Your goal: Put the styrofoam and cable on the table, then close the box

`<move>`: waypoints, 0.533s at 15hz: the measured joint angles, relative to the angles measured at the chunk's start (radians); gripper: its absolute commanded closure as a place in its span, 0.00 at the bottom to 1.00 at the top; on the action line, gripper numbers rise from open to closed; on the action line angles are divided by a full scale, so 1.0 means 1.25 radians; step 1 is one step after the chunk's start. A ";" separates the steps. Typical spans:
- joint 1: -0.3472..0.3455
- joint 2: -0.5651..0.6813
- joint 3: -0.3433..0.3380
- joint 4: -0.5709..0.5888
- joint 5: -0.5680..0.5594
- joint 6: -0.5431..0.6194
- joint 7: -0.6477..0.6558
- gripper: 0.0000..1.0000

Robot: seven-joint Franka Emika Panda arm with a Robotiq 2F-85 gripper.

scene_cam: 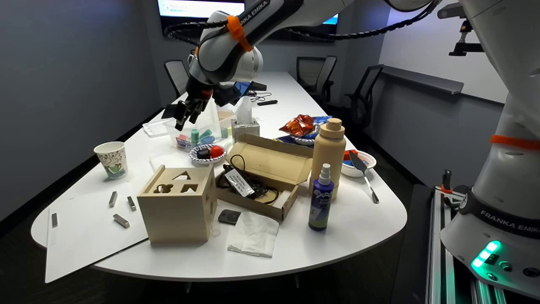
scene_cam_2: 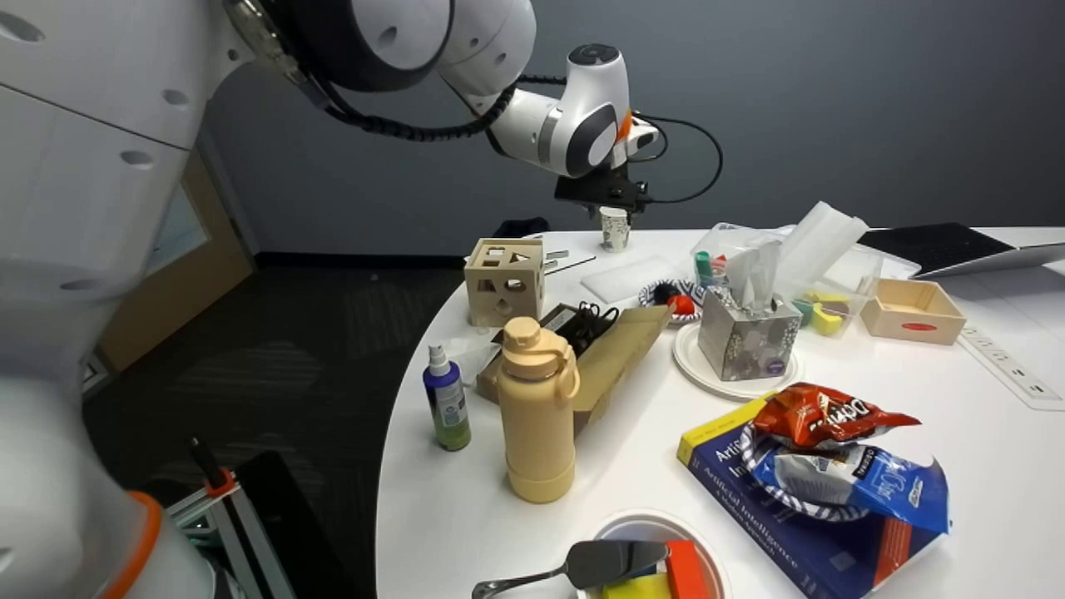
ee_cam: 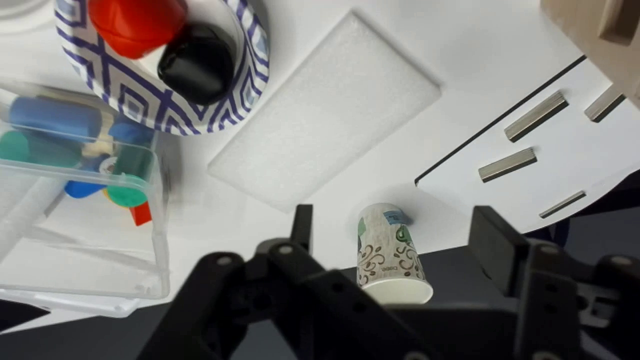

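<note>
One gripper (ee_cam: 395,220), its jaws spread wide, is shown in the wrist view, and a white foam sheet (ee_cam: 325,115) is seen flat on the table (ee_cam: 470,45); the black cable (scene_cam: 258,185), coiled inside the lid-raised cardboard box (scene_cam: 278,160), is revealed in both exterior views only.

In an exterior view, the white round-ended table (scene_cam: 354,223) is spread across the frame. Mid-frame, the flat tan cardboard box (scene_cam: 249,205) is seen with its hinged lid (scene_cam: 274,159) raised; inside, the thin black cable (scene_cam: 260,187) is loosely coiled. In the wrist view, the white rectangular styrofoam sheet (ee_cam: 322,112) is laid flat, upper centre.
</note>
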 measured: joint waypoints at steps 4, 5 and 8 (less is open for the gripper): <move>0.025 -0.097 -0.079 -0.087 -0.018 -0.125 0.113 0.00; 0.025 -0.116 -0.090 -0.121 -0.018 -0.148 0.134 0.00; 0.034 -0.153 -0.113 -0.225 -0.029 -0.197 0.218 0.00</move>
